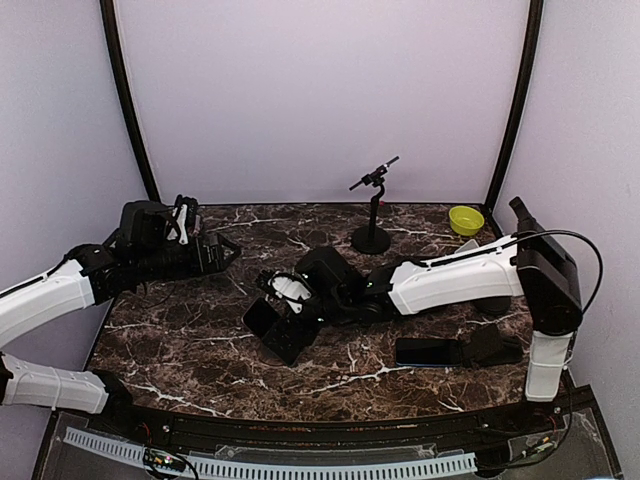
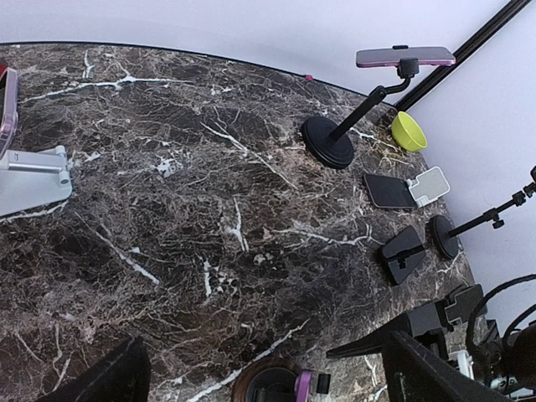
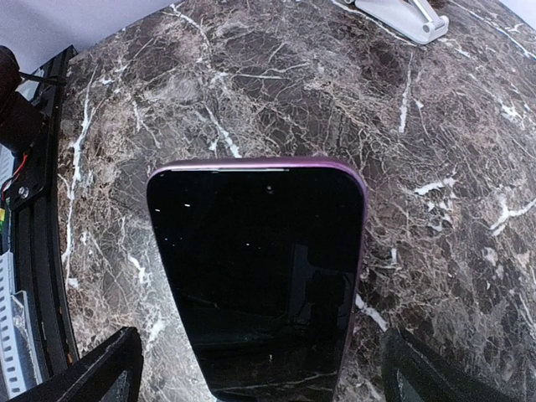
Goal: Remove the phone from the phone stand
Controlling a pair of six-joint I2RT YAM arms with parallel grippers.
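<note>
1. Right gripper (image 3: pixel 260 370) — jaws spread wide, one finger on either side of the phone's lower end, neither touching it.
2. Phone (image 3: pixel 255 276) — purple rim, dark screen, near the middle of the marble table (image 1: pixel 190 345); what supports it is hidden.
3. Left gripper (image 1: pixel 225 250) — jaws wide apart, holding nothing, above the table's left side.

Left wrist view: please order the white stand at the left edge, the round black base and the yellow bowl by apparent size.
1. white stand, though the frame edge cuts it and it is perhaps nearer the camera
2. round black base
3. yellow bowl
</note>
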